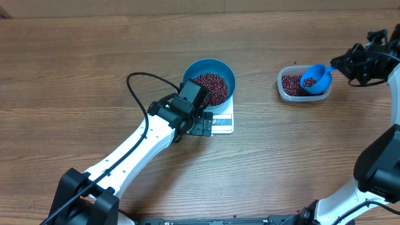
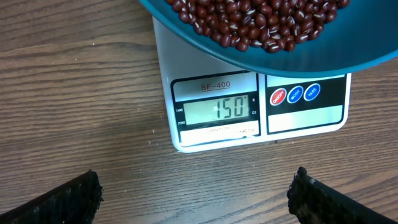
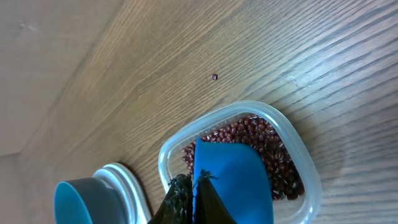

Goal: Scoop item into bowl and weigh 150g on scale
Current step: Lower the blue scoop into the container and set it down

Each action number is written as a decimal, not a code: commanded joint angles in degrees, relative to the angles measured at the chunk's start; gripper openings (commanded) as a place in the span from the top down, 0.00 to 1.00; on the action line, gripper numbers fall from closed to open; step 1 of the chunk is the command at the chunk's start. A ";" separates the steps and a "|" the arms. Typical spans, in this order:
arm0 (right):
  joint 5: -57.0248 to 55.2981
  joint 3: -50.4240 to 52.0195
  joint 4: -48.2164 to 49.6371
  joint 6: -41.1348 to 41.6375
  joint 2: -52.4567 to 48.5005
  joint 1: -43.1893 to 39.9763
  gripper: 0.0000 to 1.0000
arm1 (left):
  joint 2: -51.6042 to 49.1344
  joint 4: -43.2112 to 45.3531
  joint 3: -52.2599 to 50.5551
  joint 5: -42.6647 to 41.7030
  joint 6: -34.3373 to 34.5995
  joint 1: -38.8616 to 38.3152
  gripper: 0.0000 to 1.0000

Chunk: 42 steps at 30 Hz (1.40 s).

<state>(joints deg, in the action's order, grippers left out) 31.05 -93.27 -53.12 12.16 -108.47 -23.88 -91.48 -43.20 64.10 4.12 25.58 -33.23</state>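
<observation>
Overhead, we see the bowl point(image 1: 212, 64) of beans point(image 1: 212, 85) on the scale point(image 1: 224, 122), with the left fingers point(image 1: 199, 127) at its near-left edge. The right fingers point(image 1: 342, 62), far right, hold the scoop point(image 1: 314, 76) over the tub point(image 1: 300, 98), handle running right, cup pointing left. Left wrist: left fingers point(image 2: 62, 199) spread wide, display point(image 2: 217, 109) beyond them. Right wrist: right fingers point(image 3: 183, 199) clamped on the scoop handle.

Round blue bowl point(image 1: 223, 67), upright, part-filled with small loose dark red-brown beans point(image 1: 211, 86), seated on flat white square scale point(image 1: 223, 122) near the middle of the wooden table point(image 1: 94, 62), bowl rim overhanging the scale's front display point(image 2: 217, 109), which reads 150.
</observation>
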 commanded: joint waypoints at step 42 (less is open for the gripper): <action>-19.34 7.85 7.87 0.02 1.88 4.66 0.06 | 0.48 0.15 -0.31 -0.31 0.81 0.22 0.00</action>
<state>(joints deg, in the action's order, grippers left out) 17.54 -85.67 -45.56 12.14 -108.47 -19.14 -91.48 -43.22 64.10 4.10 25.58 -33.23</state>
